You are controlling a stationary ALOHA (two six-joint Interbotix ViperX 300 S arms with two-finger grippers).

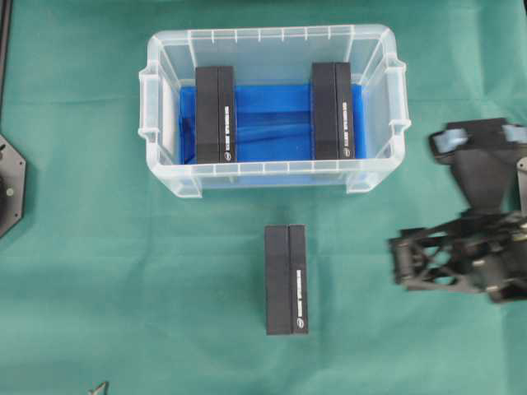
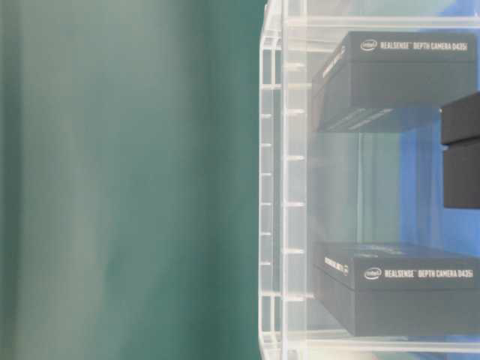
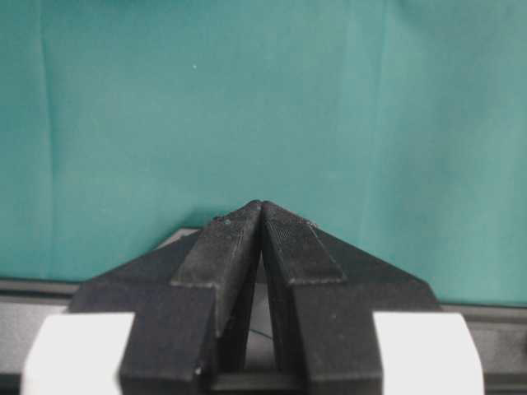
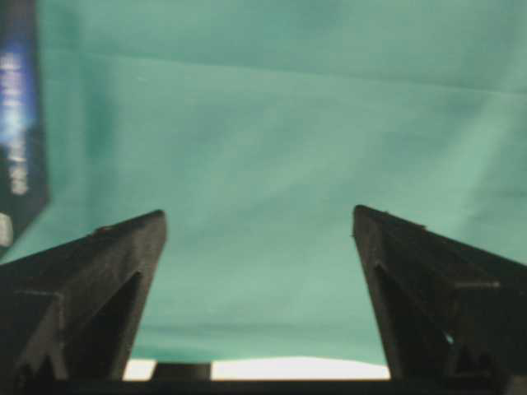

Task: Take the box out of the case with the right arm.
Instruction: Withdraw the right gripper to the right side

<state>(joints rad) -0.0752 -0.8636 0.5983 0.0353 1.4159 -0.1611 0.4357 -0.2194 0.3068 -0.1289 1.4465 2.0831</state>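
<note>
- While two black boxes sit inside the case (image 1: pixel 272 177), a third black box (image 1: pixel 286 280) lies flat on the green table (image 1: pixel 99 271), just near of the case's near wall and apart from it.
- Inside the case, the left box (image 1: pixel 216 114) and the right box (image 1: pixel 338 110) rest on the blue sheet (image 1: pixel 272 123), well apart, each with its long side running far to near.
- In the table-level view both boxes in the case show white lettering through the clear wall.
- At the right edge of the overhead view the right arm's pincer (image 1: pixel 401 261) sits over bare table, well to the right of the box outside the case and touching nothing.
- Its jaws stand wide apart in the right wrist view, with only green cloth between them; a blurred edge of a dark box (image 4: pixel 20 123) shows at the left.
- In its own wrist view the left pincer (image 3: pixel 261 210) has its fingertips pressed together, holding nothing, over bare green cloth.
</note>
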